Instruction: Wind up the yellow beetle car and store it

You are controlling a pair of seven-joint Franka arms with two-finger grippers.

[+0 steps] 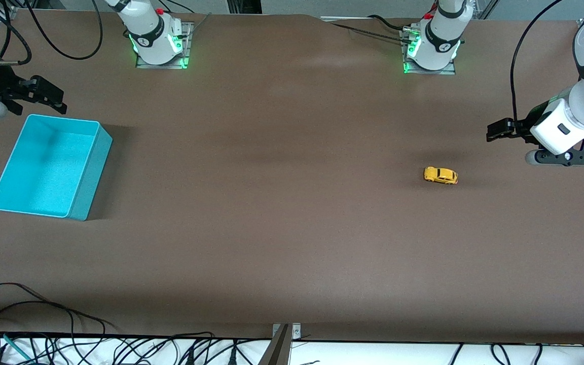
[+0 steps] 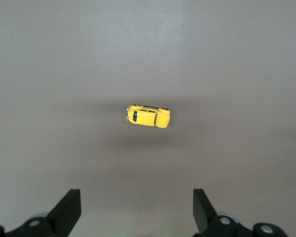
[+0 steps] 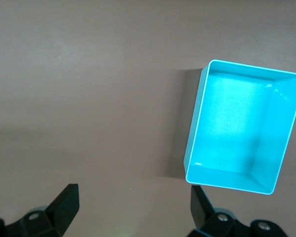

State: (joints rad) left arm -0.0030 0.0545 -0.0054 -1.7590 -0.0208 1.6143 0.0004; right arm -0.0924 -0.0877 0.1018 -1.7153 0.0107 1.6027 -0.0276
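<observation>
The yellow beetle car point(image 1: 440, 175) point(image 2: 148, 116) stands on its wheels on the brown table toward the left arm's end. My left gripper point(image 1: 493, 134) point(image 2: 136, 210) hangs open above the table beside the car, toward the table's end, with nothing between its fingers. The turquoise bin point(image 1: 91, 171) point(image 3: 194, 123) sits empty at the right arm's end of the table. My right gripper point(image 1: 58, 101) point(image 3: 133, 207) hovers open and empty just past the bin's edge that lies farthest from the front camera.
Both arm bases point(image 1: 157, 43) point(image 1: 431, 48) stand along the table edge farthest from the front camera. Loose cables point(image 1: 43, 324) lie along the edge nearest that camera. Bare brown tabletop point(image 1: 271, 177) stretches between the bin and the car.
</observation>
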